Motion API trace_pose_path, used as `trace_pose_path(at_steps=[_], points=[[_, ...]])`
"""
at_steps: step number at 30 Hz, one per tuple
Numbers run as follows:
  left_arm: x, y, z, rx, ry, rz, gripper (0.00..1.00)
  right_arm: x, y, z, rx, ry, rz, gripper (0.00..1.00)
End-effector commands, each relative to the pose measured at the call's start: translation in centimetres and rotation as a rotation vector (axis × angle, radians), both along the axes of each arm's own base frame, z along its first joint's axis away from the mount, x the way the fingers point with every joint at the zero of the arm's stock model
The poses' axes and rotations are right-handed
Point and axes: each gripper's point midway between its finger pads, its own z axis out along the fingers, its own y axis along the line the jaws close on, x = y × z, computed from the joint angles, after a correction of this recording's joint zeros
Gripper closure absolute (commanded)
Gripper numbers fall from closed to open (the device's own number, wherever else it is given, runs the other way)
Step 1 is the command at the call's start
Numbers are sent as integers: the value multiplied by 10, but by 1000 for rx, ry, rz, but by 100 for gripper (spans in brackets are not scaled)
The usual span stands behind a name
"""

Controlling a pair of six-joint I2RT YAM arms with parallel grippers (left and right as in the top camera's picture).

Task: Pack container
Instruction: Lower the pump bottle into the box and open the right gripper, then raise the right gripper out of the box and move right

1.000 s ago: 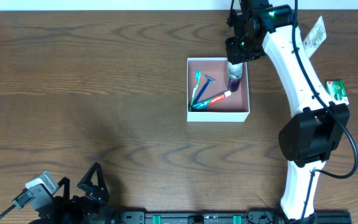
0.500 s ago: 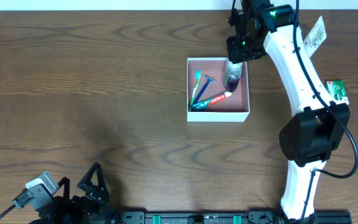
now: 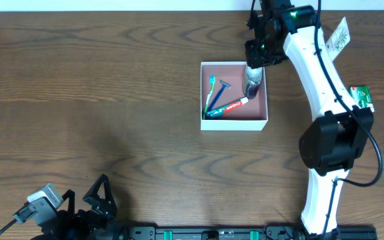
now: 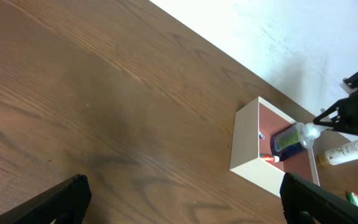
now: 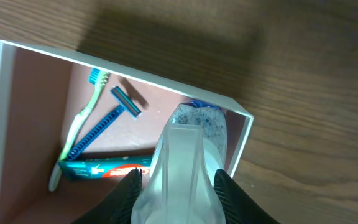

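Observation:
The container (image 3: pixel 235 122) is a shallow white box with a pink floor, right of the table's middle. It also shows in the left wrist view (image 4: pixel 248 149) and in the right wrist view (image 5: pixel 17 106). In it lie a green toothbrush (image 5: pixel 82 118), a blue razor (image 5: pixel 104 124) and a toothpaste tube (image 5: pixel 101 168). My right gripper (image 5: pixel 176 193) is shut on a clear bottle with a blue body (image 5: pixel 185 149) and holds it in the container's far right corner. The bottle also shows from above (image 3: pixel 252 80). My left gripper (image 4: pixel 179 199) is open and empty near the front left.
A small green soap box (image 3: pixel 361 97) lies at the right edge, beside the right arm. A white bottle with dark print (image 3: pixel 339 37) lies at the far right. The table's far edge meets a white wall.
The right gripper has shifted slightly with the bottle over the container's far right corner, and the bottle's blue body shows less from above. The left arm has not moved.

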Motion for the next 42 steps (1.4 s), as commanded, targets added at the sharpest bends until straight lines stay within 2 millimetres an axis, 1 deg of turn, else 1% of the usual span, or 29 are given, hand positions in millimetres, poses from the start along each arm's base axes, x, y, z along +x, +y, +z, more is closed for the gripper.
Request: trace_pose_path(at_steps=[1,7,11,12,13,14,15,18,20,22,24,26,29,31,32,33,35,36,38,39,42], points=[[0,1,0,-4,-4,6,2,4,-2,-4,1,5,-23,63],[0,1,0,-4,-4,6,2,4,-4,-5,0,5,-26,57],[0,1,0,-4,-4,6,2,5,-6,-3,1,2,-30,46],[0,1,0,-4,-4,6,2,5,-7,-3,1,1,-33,42],[0,1,0,-4,-4,6,2,6,-8,-3,2,0,-35,36],[0,1,0,-4,-4,6,2,6,-9,-2,2,-1,-37,26],[0,1,0,-4,-4,6,2,6,-10,-2,2,-1,-39,20],[0,1,0,-4,-4,6,2,7,-13,3,3,-8,-45,10],[0,1,0,-4,-4,6,2,7,-15,11,7,-21,-49,5],[0,1,0,-4,-4,6,2,8,-15,27,14,-54,-50,2],[0,1,0,-4,-4,6,2,9,-16,48,24,-103,-50,1],[0,1,0,-4,-4,6,2,10,-17,76,37,-167,-51,1],[0,1,0,-4,-4,6,2,7,-24,125,59,-277,-62,1],[0,1,0,-4,-4,6,2,2,-32,154,69,-345,-77,1],[0,1,0,-4,-4,6,2,-1,-40,170,65,-384,-93,1],[0,1,0,-4,-4,6,2,-5,-49,180,51,-410,-112,1],[0,1,0,-4,-4,6,2,-11,-75,199,-10,-462,-174,1],[0,1,0,-4,-4,6,2,-13,-89,206,-44,-480,-207,1],[0,1,0,-4,-4,6,2,-17,-119,213,-111,-501,-281,1],[0,1,0,-4,-4,6,2,-18,-130,213,-128,-499,-307,1],[0,1,0,-4,-4,6,2,-20,-159,204,-150,-463,-352,1]])
